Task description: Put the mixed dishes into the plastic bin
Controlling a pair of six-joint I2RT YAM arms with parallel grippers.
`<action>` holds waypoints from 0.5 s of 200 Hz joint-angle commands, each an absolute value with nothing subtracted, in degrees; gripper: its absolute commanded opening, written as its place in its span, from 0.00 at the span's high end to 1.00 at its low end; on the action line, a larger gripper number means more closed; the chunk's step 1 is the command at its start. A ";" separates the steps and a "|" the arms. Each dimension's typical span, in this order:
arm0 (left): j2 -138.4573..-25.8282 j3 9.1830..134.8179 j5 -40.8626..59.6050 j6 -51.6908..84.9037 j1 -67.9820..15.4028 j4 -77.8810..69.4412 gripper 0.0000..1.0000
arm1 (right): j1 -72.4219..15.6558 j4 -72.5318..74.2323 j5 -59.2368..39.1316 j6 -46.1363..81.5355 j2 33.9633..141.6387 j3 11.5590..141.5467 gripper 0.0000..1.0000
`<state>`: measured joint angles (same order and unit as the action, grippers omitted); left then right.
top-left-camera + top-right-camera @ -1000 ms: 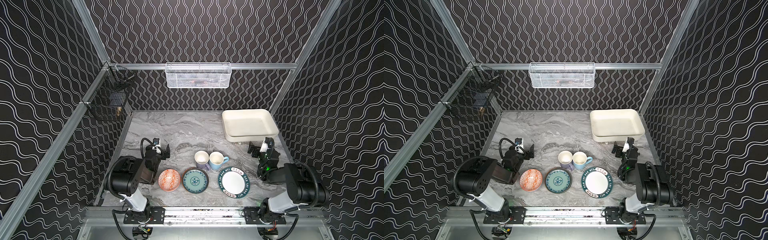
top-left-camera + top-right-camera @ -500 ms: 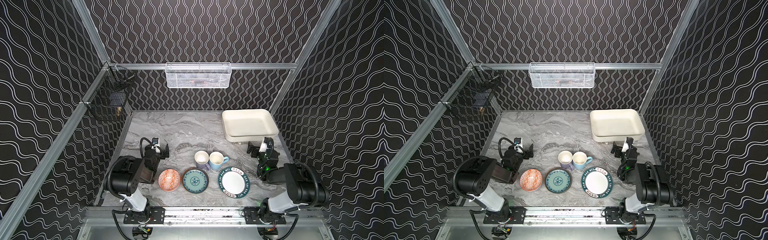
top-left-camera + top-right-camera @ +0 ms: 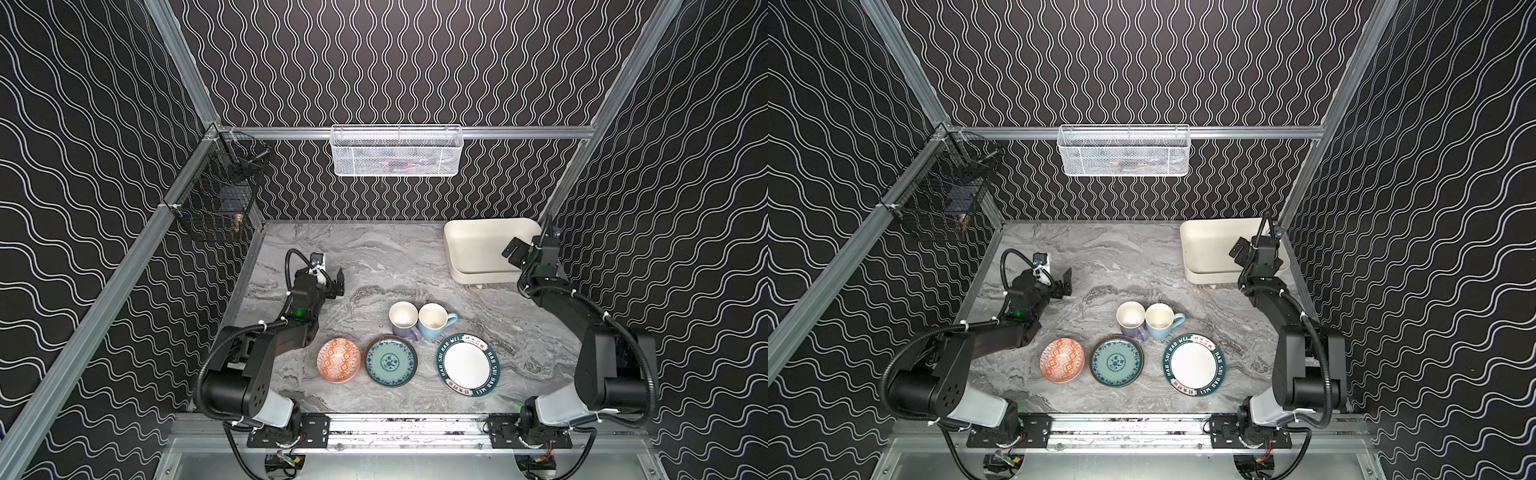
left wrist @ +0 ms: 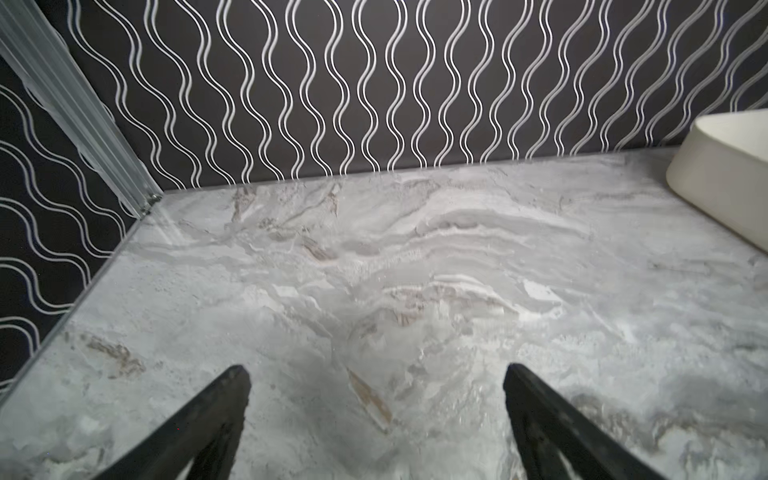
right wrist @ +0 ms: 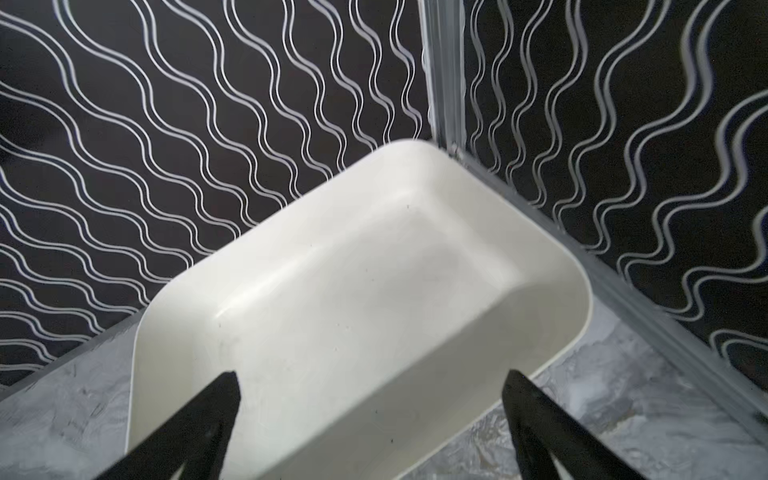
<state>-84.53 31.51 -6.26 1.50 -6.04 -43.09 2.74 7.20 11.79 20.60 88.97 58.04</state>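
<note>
Cream bin (image 3: 478, 249) empty, dishes untouched on table (image 3: 374, 257). My left fingers (image 4: 249, 395) and right fingers (image 5: 226, 399) spread wide, holding nothing. Next: reach bin, grasp rim.

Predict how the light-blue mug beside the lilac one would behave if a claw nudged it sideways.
The light-blue mug stands upright on a flat base, so it would probably slide rather than roll. It looks rigid and glazed, likely slippery and breakable. It appears to touch the lilac mug, so a push toward it would probably shift both.
</note>
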 commanded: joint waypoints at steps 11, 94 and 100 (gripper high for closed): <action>-82.40 36.57 -4.33 9.07 -7.97 -32.94 0.01 | 1.72 -3.69 1.27 23.32 93.16 65.92 0.01; -85.11 58.84 5.94 12.37 -16.13 -16.18 0.01 | -10.02 -17.96 -6.20 17.53 112.55 88.46 0.20; -85.23 59.10 6.98 12.52 -16.22 -16.49 0.01 | -10.53 -18.08 -6.57 17.62 113.53 89.07 0.20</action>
